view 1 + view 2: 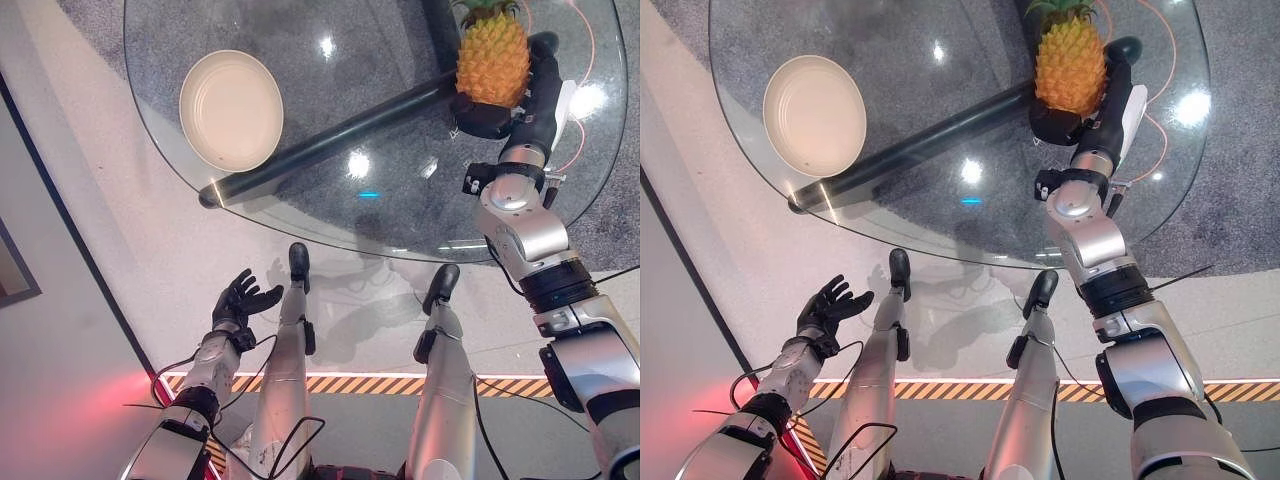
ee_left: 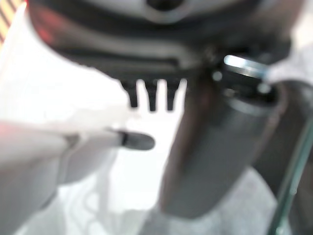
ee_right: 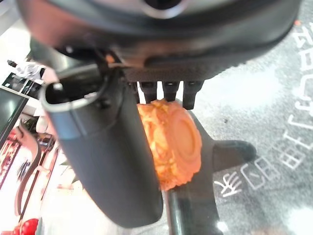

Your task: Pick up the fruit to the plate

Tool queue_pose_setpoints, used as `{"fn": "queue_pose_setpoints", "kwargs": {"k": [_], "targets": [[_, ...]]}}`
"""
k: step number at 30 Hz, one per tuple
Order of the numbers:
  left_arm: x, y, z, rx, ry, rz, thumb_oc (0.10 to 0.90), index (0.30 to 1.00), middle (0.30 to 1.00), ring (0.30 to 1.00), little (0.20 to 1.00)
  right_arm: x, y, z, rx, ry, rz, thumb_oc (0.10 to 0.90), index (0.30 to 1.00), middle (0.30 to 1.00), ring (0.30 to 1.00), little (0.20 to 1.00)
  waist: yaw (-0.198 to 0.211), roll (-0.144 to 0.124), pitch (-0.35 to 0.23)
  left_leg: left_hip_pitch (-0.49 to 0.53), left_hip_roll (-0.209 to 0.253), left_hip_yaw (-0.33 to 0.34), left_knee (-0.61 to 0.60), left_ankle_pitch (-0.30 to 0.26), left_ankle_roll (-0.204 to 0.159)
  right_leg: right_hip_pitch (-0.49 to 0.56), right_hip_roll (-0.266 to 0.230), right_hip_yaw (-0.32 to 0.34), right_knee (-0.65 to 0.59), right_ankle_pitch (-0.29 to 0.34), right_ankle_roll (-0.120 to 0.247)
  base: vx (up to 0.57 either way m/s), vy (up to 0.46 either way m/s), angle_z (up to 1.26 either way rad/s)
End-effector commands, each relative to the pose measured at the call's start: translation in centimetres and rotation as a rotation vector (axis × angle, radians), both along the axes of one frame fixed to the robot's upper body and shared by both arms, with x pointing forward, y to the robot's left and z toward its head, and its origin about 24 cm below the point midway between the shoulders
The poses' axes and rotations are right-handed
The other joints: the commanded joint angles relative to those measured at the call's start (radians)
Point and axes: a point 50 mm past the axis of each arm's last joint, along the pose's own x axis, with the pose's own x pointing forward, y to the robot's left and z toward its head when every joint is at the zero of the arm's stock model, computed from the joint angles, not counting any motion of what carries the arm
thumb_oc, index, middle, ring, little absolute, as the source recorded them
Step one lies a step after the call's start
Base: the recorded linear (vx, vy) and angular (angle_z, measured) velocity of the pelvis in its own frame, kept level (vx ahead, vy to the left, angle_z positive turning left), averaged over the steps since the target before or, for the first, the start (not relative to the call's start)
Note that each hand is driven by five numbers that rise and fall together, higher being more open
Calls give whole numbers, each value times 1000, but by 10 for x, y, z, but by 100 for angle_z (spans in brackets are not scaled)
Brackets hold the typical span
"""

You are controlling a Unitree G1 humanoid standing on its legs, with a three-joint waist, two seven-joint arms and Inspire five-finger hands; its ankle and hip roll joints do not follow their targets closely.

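Pineapple (image 1: 492,60) on its side on the table, crown pointing away, right hand (image 1: 535,100) open around it, not yet gripping; left hand (image 1: 238,300) open.

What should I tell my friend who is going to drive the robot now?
Right hand: open around the pineapple near its base, not yet closed, at the far right of the glass table.
Left hand: open, holding nothing, low beside the table, near the floor.
Plate: at the table's far left, with nothing on it.
Done: the right hand has reached the fruit.
Left: grasp the pineapple, carry it across to the plate, set it down and let go.
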Motion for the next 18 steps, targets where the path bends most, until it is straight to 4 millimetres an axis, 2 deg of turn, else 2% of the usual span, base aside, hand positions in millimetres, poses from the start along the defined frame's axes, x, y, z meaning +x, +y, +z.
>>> {"fn": "queue_pose_setpoints", "kwargs": {"k": [1, 7, 8, 9, 15, 18], "targets": [[-12, 12, -9, 54, 38, 24, 800, 900, 900, 900, 900, -6, -10, 36, 28, -148, -18, 800, 900, 900, 900, 900, 1, 28, -19, -18, 25, -31, 57, -47, 3, -45, -28, -54, 2, 43, 8, 0, 0, 0], [-13, 11, -11, 53, 40, 18, 800, 900, 900, 900, 900, -5, -11, 34, 67, -135, 3, 800, 900, 900, 900, 900, 3, 28, -19, -14, 25, -31, 51, -45, 2, -41, -28, -56, -1, 43, 8, 0, 0, 0], [-14, 10, -11, 51, 39, 18, 800, 900, 900, 900, 900, -5, -10, 35, 61, -140, 1, 385, 545, 545, 545, 485, 4, 29, -19, -14, 25, -31, 49, -44, 1, -41, -28, -56, -3, 44, 8, 0, 0, 0], [-14, 10, -11, 51, 38, 19, 800, 900, 900, 900, 900, -5, -10, 36, 56, -149, -3, 100, 300, 300, 300, 200, 5, 29, -19, -16, 24, -32, 51, -44, 1, -42, -27, -55, -2, 44, 8, 0, 0, 0], [-12, 10, -9, 31, 30, 41, 800, 900, 900, 900, 900, -6, -7, 38, 31, -159, 1, 100, 300, 300, 300, 200, 2, 27, -19, -16, 24, -33, 50, -43, 1, -44, -25, -52, -1, 44, 9, 0, 0, 0], [-12, 13, -8, -40, 17, 96, 800, 900, 900, 900, 900, -7, -6, 39, 16, -167, -2, 100, 300, 300, 300, 200, 2, 27, -19, -14, 24, -31, 52, -44, 1, -42, -26, -52, -1, 44, 9, 0, 0, 0]]}}
